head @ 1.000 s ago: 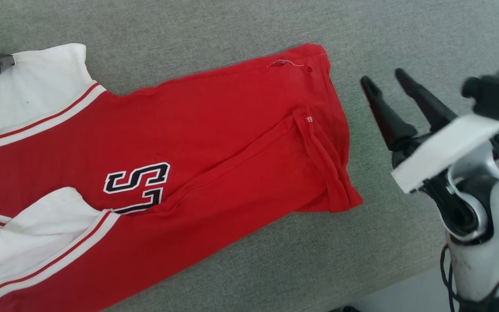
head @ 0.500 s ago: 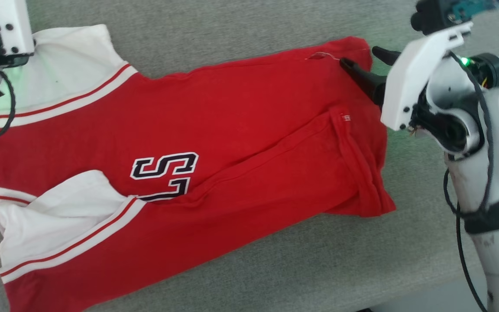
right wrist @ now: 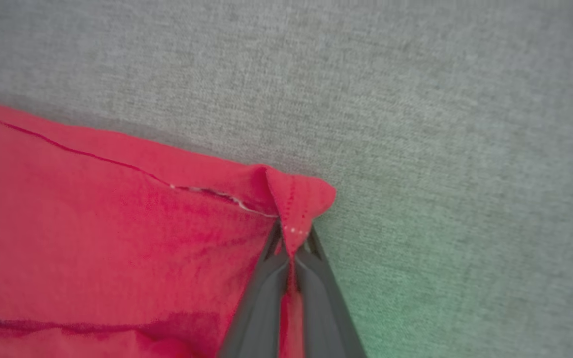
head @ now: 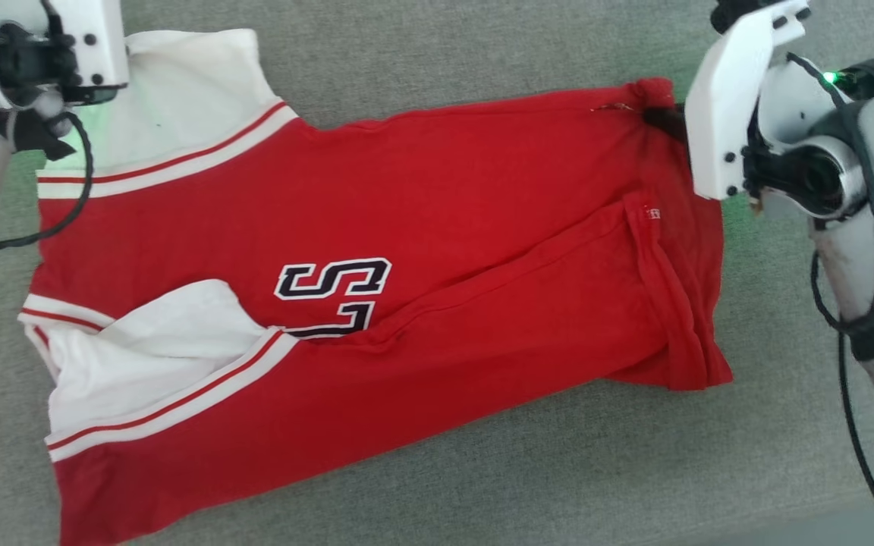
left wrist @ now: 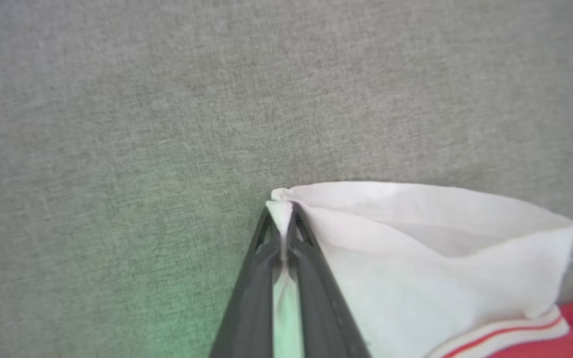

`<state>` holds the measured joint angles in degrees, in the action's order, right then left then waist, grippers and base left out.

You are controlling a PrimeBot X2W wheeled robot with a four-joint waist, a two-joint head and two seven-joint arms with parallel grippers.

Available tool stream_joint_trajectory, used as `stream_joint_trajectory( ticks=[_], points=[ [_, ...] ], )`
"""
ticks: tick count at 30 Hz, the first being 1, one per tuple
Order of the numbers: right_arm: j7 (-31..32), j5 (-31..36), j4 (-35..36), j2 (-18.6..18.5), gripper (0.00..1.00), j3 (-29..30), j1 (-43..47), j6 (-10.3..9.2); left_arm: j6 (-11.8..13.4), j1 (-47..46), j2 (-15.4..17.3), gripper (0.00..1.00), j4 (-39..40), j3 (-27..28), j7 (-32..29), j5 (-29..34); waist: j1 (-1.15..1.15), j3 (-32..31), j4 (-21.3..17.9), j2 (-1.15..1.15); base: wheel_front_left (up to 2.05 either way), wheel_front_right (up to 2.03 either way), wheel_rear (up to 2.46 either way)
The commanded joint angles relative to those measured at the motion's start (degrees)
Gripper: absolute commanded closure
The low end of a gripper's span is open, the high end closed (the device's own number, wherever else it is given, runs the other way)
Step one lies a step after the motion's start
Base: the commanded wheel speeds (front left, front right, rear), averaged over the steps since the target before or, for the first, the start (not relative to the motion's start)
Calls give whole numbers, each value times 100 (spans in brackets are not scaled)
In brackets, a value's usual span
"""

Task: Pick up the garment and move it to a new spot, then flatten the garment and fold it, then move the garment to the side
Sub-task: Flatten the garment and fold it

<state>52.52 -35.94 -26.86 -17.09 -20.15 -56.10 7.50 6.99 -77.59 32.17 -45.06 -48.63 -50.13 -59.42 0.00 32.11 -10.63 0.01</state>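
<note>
Evidently the left gripper (left wrist: 281, 211) clamps the white sleeve corner (left wrist: 316, 194) and the right gripper (right wrist: 294, 234) the red hem corner (right wrist: 300, 198) — the garment (head: 444, 197) lies flat between them, likely so both ends lift together.

- Large black character with white outline (head: 334, 278), "S" or "5", cannot tell which, printed mid-chest on the red garment (head: 482, 174).
- Second character (head: 331, 324) just nearer, half hidden by a fold, unreadable.
- Small white tag (head: 651, 214) toward the right end, print too small to read.
</note>
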Motion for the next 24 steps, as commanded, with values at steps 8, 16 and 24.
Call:
stream_joint_trajectory(
  ticks=[8,16,24],
  points=[
    [-391,-201,573,-572,100,-8,468,-2,-91,50,22,100,324,-42,-137,-36,0,-385,329,-1,0,0,0],
    [-465,-395,1320,-982,100,93,941,-2,118,432,418,100,1391,-69,-358,-119,0,-735,580,-1,0,0,0],
    [-189,-433,2072,-1257,100,325,1495,-2,580,1051,976,100,2865,-19,-642,-338,0,-988,730,-1,0,0,0]
  ],
)
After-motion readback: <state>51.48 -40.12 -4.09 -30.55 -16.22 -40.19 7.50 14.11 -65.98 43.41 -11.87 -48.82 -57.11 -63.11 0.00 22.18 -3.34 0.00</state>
